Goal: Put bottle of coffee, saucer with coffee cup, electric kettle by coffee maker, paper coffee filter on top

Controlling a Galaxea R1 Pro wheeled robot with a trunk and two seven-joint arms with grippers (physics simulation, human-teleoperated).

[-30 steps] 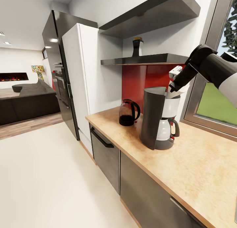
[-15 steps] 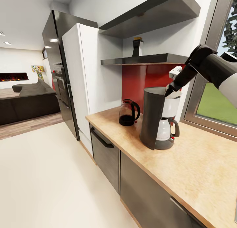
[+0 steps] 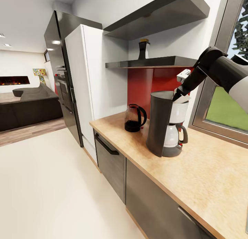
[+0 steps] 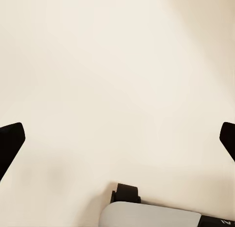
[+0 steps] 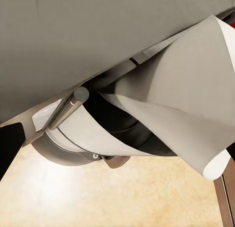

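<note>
Right arm: you reach from the window side, gripper point(image 3: 176, 95) tipped down at the coffee maker point(image 3: 166, 123) top.
Right gripper: fingers spread, filter point(image 5: 193, 102) between them.
Left gripper: fingers point(image 4: 10, 143) wide apart over bare floor point(image 4: 117, 65).

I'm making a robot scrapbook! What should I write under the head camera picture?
Robot's right gripper sets a paper coffee filter on top of the coffee maker, with the electric kettle nearby on the countertop.
</note>
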